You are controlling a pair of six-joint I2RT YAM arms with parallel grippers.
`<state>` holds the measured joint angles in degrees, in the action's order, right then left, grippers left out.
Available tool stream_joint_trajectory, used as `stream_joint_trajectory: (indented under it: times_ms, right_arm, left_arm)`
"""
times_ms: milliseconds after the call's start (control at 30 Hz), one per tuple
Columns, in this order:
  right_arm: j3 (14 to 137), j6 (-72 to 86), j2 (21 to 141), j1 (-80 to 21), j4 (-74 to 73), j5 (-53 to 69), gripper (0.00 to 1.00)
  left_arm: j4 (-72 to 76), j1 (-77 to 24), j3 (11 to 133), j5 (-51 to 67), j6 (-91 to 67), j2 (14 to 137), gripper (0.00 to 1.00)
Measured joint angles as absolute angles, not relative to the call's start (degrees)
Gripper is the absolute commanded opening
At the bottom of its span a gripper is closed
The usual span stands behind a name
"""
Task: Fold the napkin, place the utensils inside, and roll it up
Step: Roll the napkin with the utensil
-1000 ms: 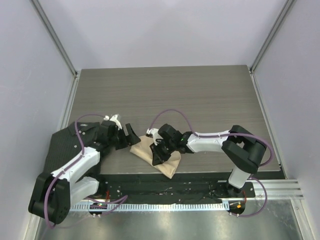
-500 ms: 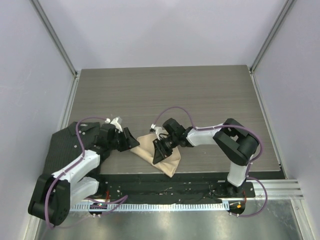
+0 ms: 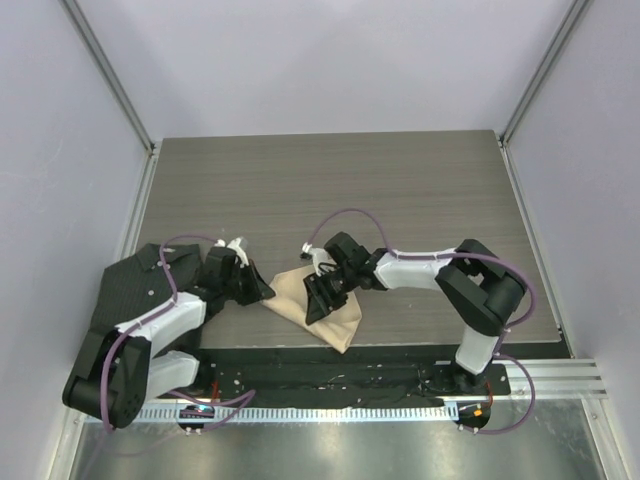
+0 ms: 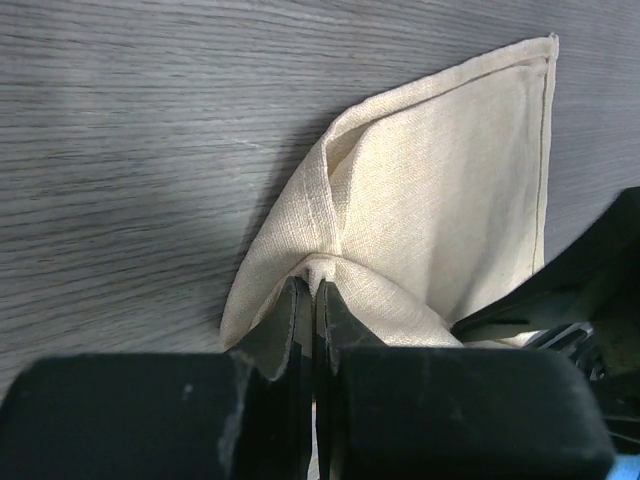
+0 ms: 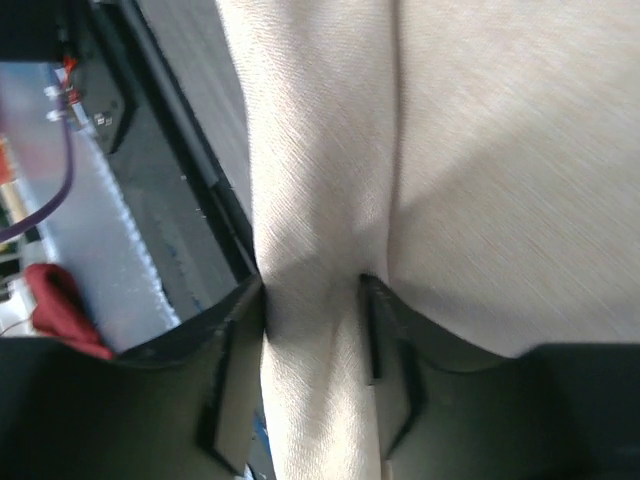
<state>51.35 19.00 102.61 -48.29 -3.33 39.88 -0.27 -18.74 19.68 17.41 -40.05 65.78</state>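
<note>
Nearest you, the dark ribbed cloth (image 3: 125, 290) lies at the front left corner of the surface (image 3: 330, 190), hanging over the left edge, with your left arm stretched across it.

Just past the front edge, a little left of centre, the napkin (image 3: 345, 322) lies as a folded tan shape. Its near corner points toward the arm bases and almost reaches the edge. Both arms meet on it.

Your left claw (image 3: 262, 290) sits at the napkin's left end. From the left wrist camera its fingers are pressed together, clamped on a small raised fold of the cloth at the edge. The fabric rises to a crease there and spreads away from the claw to a hemmed corner farther off.

Your right claw (image 3: 318, 300) is down on the middle of the napkin, reaching in from the right. In the right wrist view its two fingers (image 5: 385, 340) stand either side of a long ridge of cloth. The ridge fills the gap between them, but that claw is opening, not clamped on the napkin.

The two claws are near each other, apart, with tan cloth between them.

Beyond them the wood-grain surface runs back to the pale rear wall.
</note>
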Motion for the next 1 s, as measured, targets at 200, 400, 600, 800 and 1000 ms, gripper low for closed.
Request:
stream_joint_trajectory:
  times_ms: [200,400,600,800,1000]
  right_arm:
    - [54.78,15.81,95.64,-50.74,-13.19,26.79,0.66]
    - [60.03,11.03,92.31,-63.70,-16.49,3.99,0.69]
    - [62.39,7.05,97.17,-73.93,-18.13,-17.37,0.67]
    - [62.61,3.05,101.86,-77.08,-17.98,-26.09,0.62]
    - [62.61,0.40,102.26,-78.43,-16.49,-28.32,0.61]
  left_arm:
    - [-2.92,-18.74,21.34,16.43,-40.05,66.17,0.00]
    - [-6.24,-18.74,23.29,15.40,-40.05,66.74,0.00]
    - [-8.12,-18.74,24.64,14.96,-40.05,67.94,0.00]
    - [-9.06,-18.74,25.65,14.98,-40.05,69.23,0.00]
    - [-9.72,-18.72,26.50,14.98,-40.05,70.32,0.00]
